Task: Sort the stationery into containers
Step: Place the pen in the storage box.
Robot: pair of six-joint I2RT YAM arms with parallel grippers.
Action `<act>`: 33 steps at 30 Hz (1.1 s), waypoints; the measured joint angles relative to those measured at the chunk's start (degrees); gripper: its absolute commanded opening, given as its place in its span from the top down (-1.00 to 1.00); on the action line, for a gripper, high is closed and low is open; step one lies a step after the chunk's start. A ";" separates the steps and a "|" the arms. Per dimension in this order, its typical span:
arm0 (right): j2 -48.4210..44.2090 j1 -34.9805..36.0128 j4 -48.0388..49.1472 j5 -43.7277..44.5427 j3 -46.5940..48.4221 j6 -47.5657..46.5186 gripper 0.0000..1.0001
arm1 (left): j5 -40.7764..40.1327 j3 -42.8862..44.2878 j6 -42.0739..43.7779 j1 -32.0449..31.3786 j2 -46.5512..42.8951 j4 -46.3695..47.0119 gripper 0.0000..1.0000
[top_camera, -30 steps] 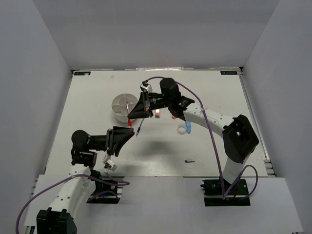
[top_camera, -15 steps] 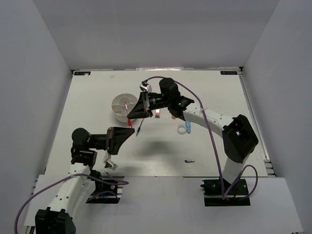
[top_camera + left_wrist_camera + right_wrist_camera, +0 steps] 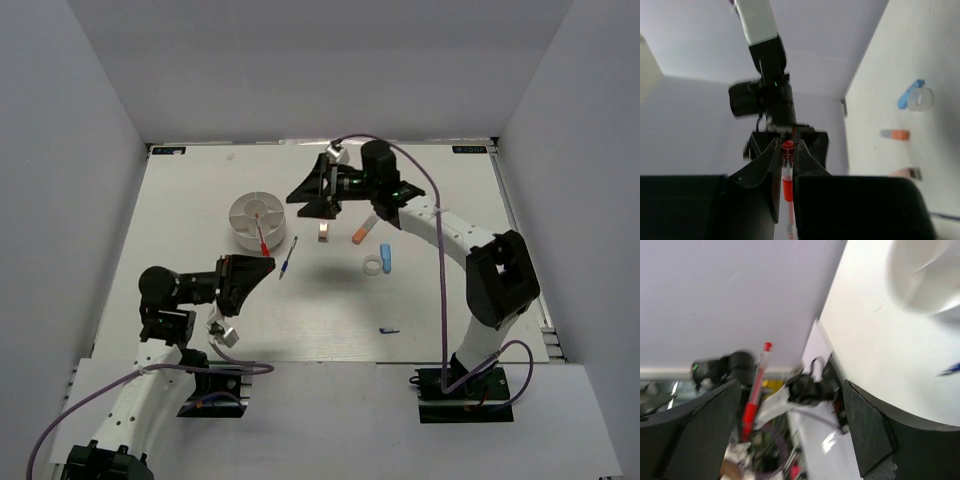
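Left gripper [image 3: 266, 262] pinching thin red pen [image 3: 262, 237] near its end, right gripper [image 3: 305, 195] spread: pen may pivot, missing upper-left tub [image 3: 240, 226]

White round tub [image 3: 243, 237], radial dividers, centre-left on the counter [image 3: 450, 300]. Thin red pen [image 3: 262, 238] is off the counter, near end pinched in the left gripper [image 3: 265, 260], slanting over the tub's near rim. Thin blue pen [image 3: 285, 264] lies flat just right of it. Mid-frame: tan clip [image 3: 323, 233], orange-white stick [image 3: 360, 233], white ring [image 3: 373, 266] against light-blue eraser [image 3: 386, 256]. Small blue cap [image 3: 389, 330] lower right.
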 measured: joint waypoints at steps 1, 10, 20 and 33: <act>-0.09 -2.27 -0.17 0.15 0.00 -1.62 -0.74 | -1.49 0.55 -7.96 -0.13 -0.02 3.08 1.00; -0.35 -13.88 -1.16 0.15 0.00 -9.99 -0.56 | -25.31 25.55 -62.90 -0.76 19.21 7.93 1.00; -1.25 -14.21 -7.13 -0.02 0.02 -26.71 -0.38 | -49.72 33.14 -99.78 0.83 37.83 1.84 1.00; -5.49 -14.38 -13.53 1.70 0.00 -40.19 -0.23 | -64.15 27.58 -92.76 0.07 40.79 10.73 1.00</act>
